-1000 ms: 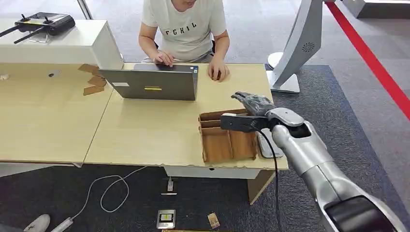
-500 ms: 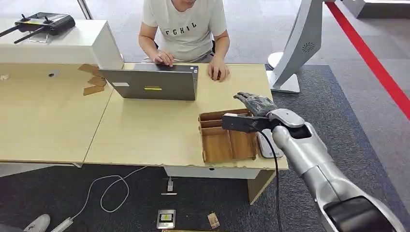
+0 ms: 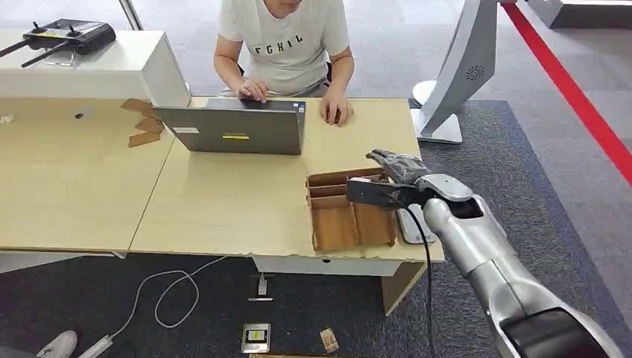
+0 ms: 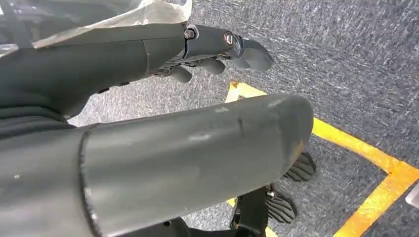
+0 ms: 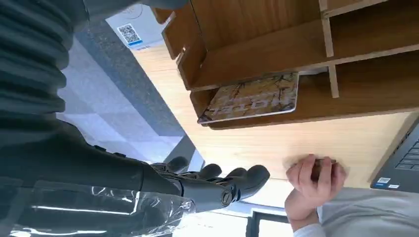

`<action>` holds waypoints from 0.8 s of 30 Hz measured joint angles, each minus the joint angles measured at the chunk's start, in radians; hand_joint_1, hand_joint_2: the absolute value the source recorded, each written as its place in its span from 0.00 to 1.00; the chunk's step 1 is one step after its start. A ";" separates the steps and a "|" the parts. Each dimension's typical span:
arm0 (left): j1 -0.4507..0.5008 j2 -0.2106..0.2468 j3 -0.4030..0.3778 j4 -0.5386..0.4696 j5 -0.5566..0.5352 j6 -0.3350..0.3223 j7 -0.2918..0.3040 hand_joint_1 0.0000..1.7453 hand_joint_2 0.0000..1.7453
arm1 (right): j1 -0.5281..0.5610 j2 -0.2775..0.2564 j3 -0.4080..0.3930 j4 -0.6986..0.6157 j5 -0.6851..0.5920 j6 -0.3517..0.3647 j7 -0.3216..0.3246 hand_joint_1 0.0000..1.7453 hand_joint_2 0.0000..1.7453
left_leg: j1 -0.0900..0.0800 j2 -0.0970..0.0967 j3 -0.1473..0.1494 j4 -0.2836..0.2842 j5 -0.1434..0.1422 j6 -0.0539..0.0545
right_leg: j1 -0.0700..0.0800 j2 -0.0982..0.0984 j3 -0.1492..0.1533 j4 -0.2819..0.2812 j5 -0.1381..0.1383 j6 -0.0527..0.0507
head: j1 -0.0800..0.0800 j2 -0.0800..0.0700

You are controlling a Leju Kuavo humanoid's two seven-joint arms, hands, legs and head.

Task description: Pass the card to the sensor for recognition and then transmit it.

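The left hand [image 4: 217, 47] is seen down by the carpet, fingers loosely spread, nothing held. At the desk's [image 3: 223, 201] front right corner, the right hand [image 3: 399, 168] is held empty over the wooden organizer [image 3: 350, 212], fingers apart; the card [image 5: 252, 101] is lying in the organizer's far compartment, with a person's hand [image 3: 335, 112] seen at the far edge.

The right hand [image 3: 395, 168] hangs over the wooden organizer [image 3: 350, 216], covering its far right corner and the card in the head view. Beside the organizer, the white sensor pad [image 3: 414, 224] is half hidden behind the forearm. Behind the laptop [image 3: 235, 128], the person [image 3: 283, 41] is cut off at the top edge. Below the table, floor items [image 3: 256, 337] are too small to read.
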 joint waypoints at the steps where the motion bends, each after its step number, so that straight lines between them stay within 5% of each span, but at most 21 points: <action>1: 0.000 0.000 0.000 0.000 0.000 0.000 0.000 0.00 0.00 | 0.002 -0.002 0.000 -0.001 0.000 0.000 0.000 0.00 1.00 | 0.000 0.000 0.000 0.000 0.000 0.000 | 0.000 0.000 0.000 0.000 0.000 0.000 | 0.000 0.000; 24: 0.000 0.000 -0.021 0.000 0.003 0.008 0.011 0.00 0.00 | 0.009 -0.004 -0.008 -0.031 0.000 -0.003 0.000 0.00 1.00 | 0.000 0.000 0.000 0.000 0.000 0.000 | 0.000 0.000 0.000 0.000 0.000 0.000 | 0.000 0.000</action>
